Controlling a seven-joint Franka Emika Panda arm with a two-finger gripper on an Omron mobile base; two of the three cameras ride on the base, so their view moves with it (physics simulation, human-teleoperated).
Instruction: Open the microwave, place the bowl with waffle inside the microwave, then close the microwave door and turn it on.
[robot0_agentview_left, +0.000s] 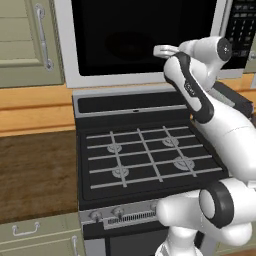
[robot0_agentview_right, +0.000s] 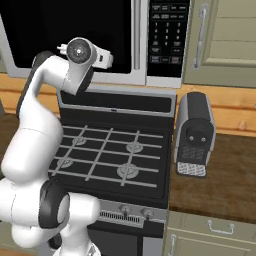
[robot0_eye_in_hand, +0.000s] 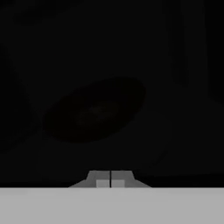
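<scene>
Here, nearest your base cameras, the black gas stove (robot0_agentview_left: 145, 150) sits with all four burner grates bare; its knobs (robot0_agentview_right: 135, 212) line the front edge. To the stove's right in the right base view, a dark coffee machine (robot0_agentview_right: 195, 134) stands on the wooden bench (robot0_agentview_right: 227, 175), just beside the stove's side. To the left, in the left base view, another stretch of bench (robot0_agentview_left: 35, 172) runs beside the stove.

Further back, your arm rises over the burners and bends toward the wall, its hand held up against the microwave door (robot0_agentview_left: 145, 35). In the hand view your fingers (robot0_eye_in_hand: 110, 180) are pressed together, tips touching, with nothing between them.

Beyond the hand, the microwave (robot0_agentview_right: 100, 35) hangs above the stove with its door shut; the vertical bar handle (robot0_agentview_right: 136, 35) runs beside the black keypad panel (robot0_agentview_right: 167, 32). Through the dark glass, the hand view shows a dim round shape (robot0_eye_in_hand: 94, 111) inside, too dark to tell apart as bowl or turntable. Beige cabinet doors (robot0_agentview_right: 225, 40) flank the microwave on both sides.
</scene>
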